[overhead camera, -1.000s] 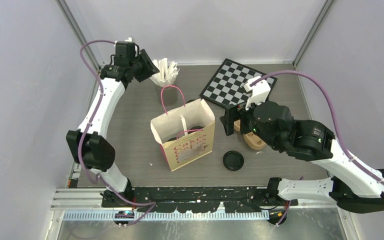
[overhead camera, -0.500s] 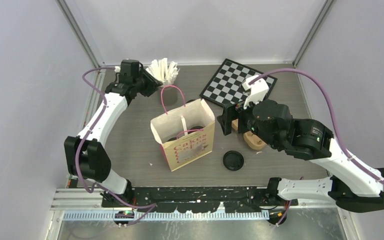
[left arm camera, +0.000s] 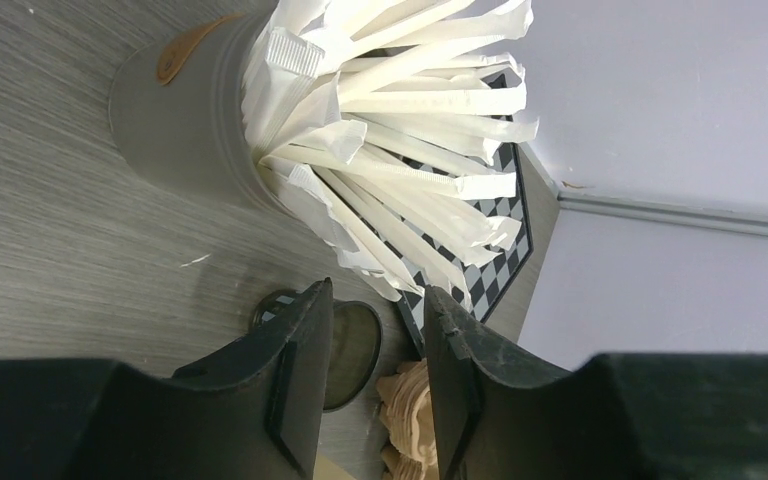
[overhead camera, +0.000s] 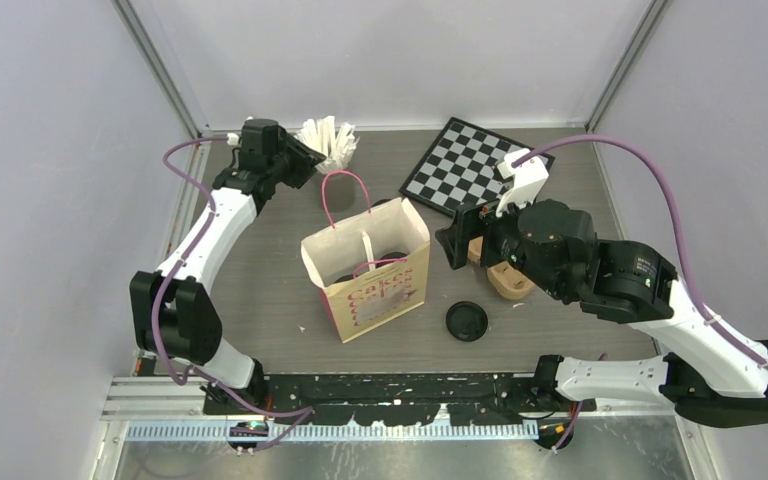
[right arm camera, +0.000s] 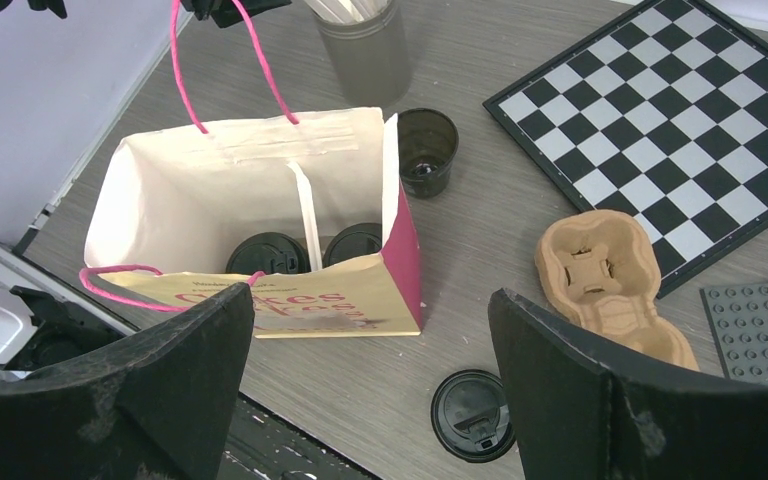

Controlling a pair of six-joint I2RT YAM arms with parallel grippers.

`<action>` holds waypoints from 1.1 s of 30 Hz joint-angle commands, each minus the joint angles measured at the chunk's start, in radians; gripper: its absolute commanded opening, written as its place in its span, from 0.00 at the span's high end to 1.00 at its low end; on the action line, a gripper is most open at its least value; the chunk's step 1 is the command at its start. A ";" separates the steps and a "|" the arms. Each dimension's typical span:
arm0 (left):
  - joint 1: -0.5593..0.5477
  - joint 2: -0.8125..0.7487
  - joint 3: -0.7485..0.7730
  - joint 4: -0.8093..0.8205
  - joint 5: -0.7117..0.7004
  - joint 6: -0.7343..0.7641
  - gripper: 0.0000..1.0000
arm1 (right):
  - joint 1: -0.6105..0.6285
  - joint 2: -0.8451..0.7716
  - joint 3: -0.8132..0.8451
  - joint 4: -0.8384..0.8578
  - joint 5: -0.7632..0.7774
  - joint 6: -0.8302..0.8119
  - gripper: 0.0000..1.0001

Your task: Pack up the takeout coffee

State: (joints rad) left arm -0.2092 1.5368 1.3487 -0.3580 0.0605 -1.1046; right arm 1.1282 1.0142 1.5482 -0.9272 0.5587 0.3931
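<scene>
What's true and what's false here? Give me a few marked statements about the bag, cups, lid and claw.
1. Two lidded cups sit inside the paper bag. True.
2. The loose lid lies inside the bag. False: it lies on the table outside it.
3. The lone cup outside the bag has no lid. True.
4. The cardboard carrier holds a cup. False: both holes are empty.
5. The right gripper grips the bag's handle. False: it is open, holding nothing.

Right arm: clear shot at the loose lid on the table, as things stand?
Probably yes. The lid lies flat on the table, apart from the paper bag and the pulp carrier. The right claw hangs open above it with nothing between.
</scene>
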 commanded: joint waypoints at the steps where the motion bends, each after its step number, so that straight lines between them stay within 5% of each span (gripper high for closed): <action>1: -0.004 -0.023 0.010 0.041 -0.024 0.015 0.59 | -0.003 -0.005 0.020 0.044 0.008 0.017 0.09; 33: -0.010 0.024 0.013 0.037 -0.044 0.050 0.68 | -0.003 -0.010 0.016 0.042 0.019 0.013 0.09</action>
State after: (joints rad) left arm -0.2157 1.5635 1.3487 -0.3550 0.0372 -1.0859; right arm 1.1282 1.0145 1.5482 -0.9272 0.5598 0.3962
